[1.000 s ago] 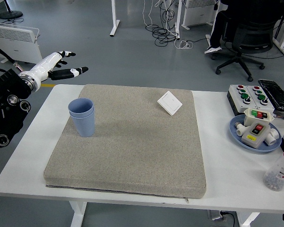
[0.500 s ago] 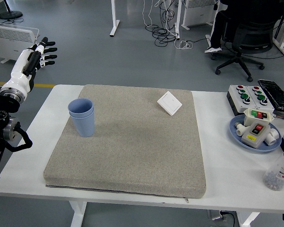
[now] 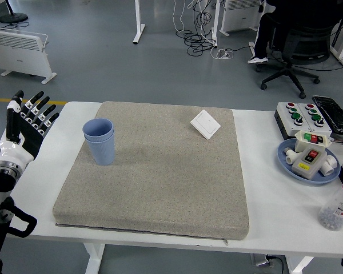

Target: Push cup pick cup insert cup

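Cups point(image 3: 99, 140), two pale blue ones nested into an upright stack, stand on the grey mat point(image 3: 160, 171) near its left edge. Left hand point(image 3: 27, 127) is raised at the table's point(image 3: 274, 211) left edge, fingers spread, well apart from them.

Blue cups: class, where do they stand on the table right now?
The stacked blue cups stand upright on the grey mat's far-left part, to the right of the robot's open left hand.

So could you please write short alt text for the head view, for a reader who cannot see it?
Two stacked blue cups stand upright on a grey mat covering a white table. The robot's left hand is raised, fingers spread, at the table's left edge, apart from the cups. A white switch plate lies on the mat's far side.
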`<control>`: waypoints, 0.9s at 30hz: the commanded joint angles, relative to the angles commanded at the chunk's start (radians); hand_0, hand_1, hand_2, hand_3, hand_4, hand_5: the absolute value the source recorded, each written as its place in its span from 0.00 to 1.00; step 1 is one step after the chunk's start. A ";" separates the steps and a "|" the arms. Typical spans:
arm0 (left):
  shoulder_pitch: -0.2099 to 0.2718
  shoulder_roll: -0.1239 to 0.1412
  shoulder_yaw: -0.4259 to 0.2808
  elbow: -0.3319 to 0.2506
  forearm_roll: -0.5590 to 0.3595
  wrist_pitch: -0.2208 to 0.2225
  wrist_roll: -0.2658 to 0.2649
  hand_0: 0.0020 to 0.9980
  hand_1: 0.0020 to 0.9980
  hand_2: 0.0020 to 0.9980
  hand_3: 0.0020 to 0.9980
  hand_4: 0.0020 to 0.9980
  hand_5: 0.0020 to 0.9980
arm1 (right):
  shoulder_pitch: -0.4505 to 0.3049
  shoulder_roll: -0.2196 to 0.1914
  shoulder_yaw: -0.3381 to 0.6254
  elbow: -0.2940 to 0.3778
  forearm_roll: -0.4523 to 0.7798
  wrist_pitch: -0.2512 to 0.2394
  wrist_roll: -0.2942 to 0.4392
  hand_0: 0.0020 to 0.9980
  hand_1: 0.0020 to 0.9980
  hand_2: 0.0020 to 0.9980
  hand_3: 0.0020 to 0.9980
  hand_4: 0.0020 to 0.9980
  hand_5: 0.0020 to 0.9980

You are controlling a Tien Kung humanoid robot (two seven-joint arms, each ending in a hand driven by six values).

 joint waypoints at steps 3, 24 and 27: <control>0.084 -0.076 -0.043 -0.028 0.033 -0.018 0.001 0.84 0.86 0.92 0.82 0.60 1.00 | 0.004 0.000 0.006 0.000 0.001 -0.001 0.002 0.69 0.60 0.62 0.55 0.11 0.47; 0.195 -0.152 -0.032 -0.022 0.096 -0.017 -0.093 0.83 0.85 0.91 0.82 0.59 1.00 | 0.018 -0.004 0.018 0.000 -0.010 0.001 0.007 0.69 0.60 0.61 0.55 0.11 0.46; 0.194 -0.152 -0.035 -0.020 0.105 -0.015 -0.094 0.83 0.85 0.91 0.82 0.59 1.00 | 0.018 -0.005 0.018 0.000 -0.010 0.001 0.008 0.69 0.60 0.61 0.55 0.11 0.46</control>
